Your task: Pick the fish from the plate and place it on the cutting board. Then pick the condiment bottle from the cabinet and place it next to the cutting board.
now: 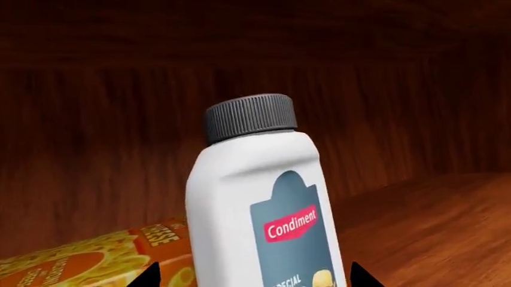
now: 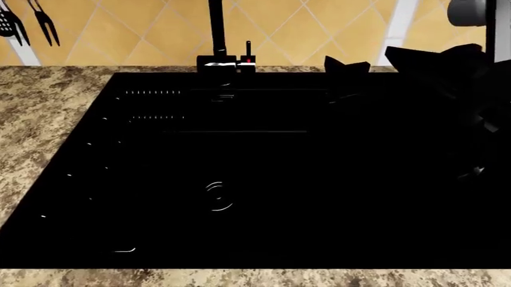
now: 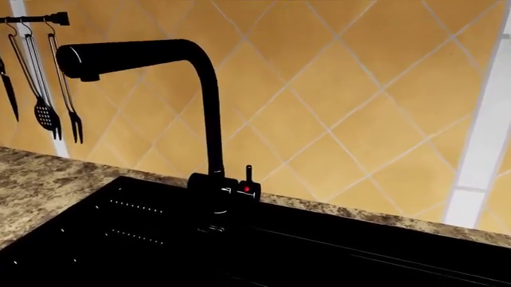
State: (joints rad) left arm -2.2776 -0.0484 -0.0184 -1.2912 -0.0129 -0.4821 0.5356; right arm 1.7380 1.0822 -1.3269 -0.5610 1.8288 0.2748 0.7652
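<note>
The condiment bottle [image 1: 259, 203], white with a grey ribbed cap and a blue-grey label with a red "Condiment" strip, fills the left wrist view inside the wooden cabinet. My left gripper [image 1: 255, 280] straddles its lower body; one dark fingertip [image 1: 150, 278] shows on each side, with a small gap to the bottle. My right gripper [image 2: 347, 73] is a black shape over the black sink, its jaws unreadable. The fish, the plate and the cutting board are out of view.
An orange pasta box [image 1: 88, 263] lies on the shelf beside the bottle. The cabinet's back wall [image 1: 119, 119] is close behind it. A black sink [image 2: 239, 179] with a black faucet [image 3: 209, 119] sits in a granite counter [image 2: 48, 119]. Utensils [image 3: 48, 89] hang on the tiled wall.
</note>
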